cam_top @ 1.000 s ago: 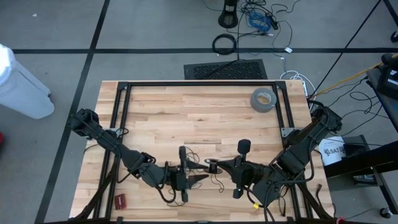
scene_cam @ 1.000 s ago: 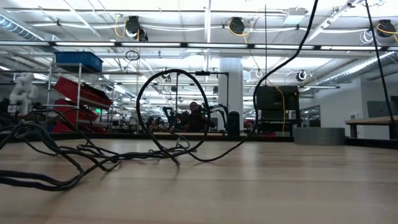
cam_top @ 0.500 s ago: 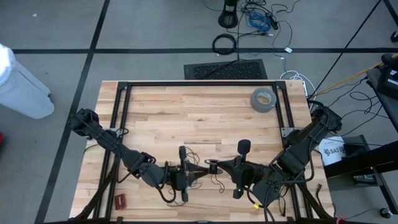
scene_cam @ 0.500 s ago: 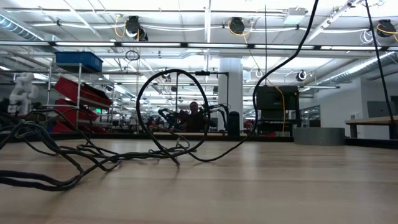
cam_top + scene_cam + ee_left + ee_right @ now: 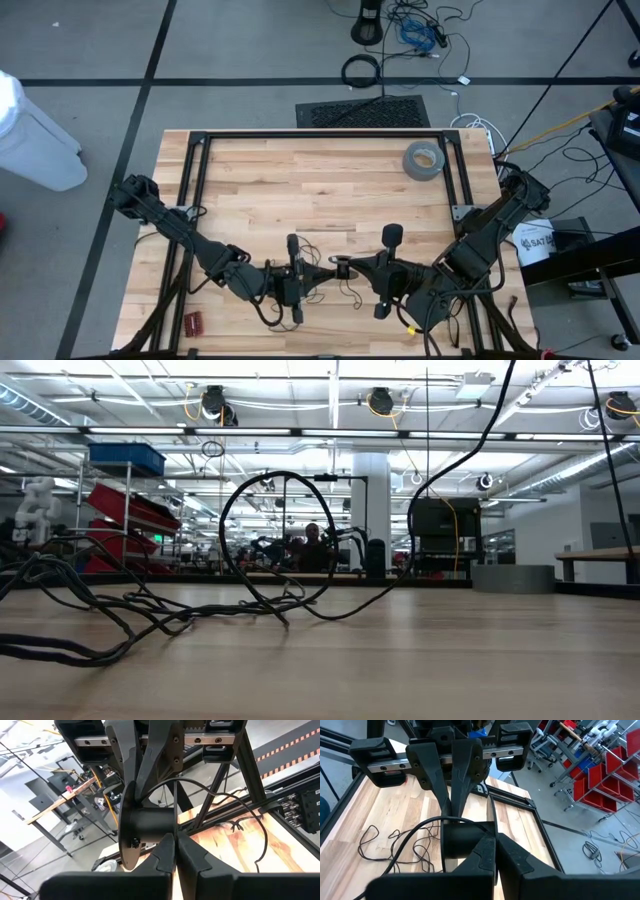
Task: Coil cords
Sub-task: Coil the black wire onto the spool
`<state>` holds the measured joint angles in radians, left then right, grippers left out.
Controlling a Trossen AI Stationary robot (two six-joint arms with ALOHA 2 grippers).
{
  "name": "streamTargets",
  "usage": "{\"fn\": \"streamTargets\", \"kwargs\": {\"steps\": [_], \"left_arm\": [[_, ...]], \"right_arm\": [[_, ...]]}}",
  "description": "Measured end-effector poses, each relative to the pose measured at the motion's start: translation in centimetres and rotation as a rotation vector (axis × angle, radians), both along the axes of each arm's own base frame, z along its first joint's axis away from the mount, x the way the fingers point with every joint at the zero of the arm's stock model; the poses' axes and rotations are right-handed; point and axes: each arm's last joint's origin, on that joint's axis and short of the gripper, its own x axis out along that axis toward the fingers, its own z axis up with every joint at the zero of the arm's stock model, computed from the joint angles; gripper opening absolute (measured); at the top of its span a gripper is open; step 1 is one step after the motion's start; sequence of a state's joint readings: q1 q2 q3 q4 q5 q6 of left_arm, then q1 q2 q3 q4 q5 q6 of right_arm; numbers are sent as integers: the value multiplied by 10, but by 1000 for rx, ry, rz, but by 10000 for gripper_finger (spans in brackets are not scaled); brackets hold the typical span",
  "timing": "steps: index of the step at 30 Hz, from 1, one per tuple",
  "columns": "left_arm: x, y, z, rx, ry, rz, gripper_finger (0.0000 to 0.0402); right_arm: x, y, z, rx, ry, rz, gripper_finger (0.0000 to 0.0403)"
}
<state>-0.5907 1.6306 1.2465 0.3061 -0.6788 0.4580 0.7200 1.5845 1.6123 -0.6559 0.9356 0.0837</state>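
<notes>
Overhead, my two grippers meet near the table's (image 5: 250, 190) front edge, and the very thin black wire (image 5: 352, 291) between them is so fine that only scattered loops show on the wood; where it passes my fingertips cannot be traced from above. The level view shows it best: a tall upright loop (image 5: 283, 540) with slack strands trailing low across the tabletop, its ends cut off at the frame edge.

My left gripper (image 5: 322, 274) is clenched, fingers (image 5: 167, 851) pressed together (a strand of the wire (image 5: 240, 825) arcs just beyond them, over the dark barrel of a spool between the two grippers). Whether the strand is pinched between the tips I cannot tell.

My right gripper (image 5: 340, 267) is likewise clamped tight, fingers (image 5: 487, 847) together, pointing at the left one, their tips nearly touching. Loose wire (image 5: 395, 845) lies in tangled loops on the wood just beside it.

A grey tape roll (image 5: 424, 159) sits well apart, near the far right corner.
</notes>
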Motion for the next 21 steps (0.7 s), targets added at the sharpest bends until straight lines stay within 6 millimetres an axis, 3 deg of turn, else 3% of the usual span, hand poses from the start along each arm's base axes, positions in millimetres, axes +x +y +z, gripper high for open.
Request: {"fn": "streamTargets", "kwargs": {"steps": [14, 21], "left_arm": [[0, 1, -1, 24, 11, 29, 12], [-3, 0, -2, 47, 28, 54, 12]], "right_arm": [[-1, 1, 0, 0, -4, -3, 57], [-5, 6, 0, -8, -5, 16, 66]]}}
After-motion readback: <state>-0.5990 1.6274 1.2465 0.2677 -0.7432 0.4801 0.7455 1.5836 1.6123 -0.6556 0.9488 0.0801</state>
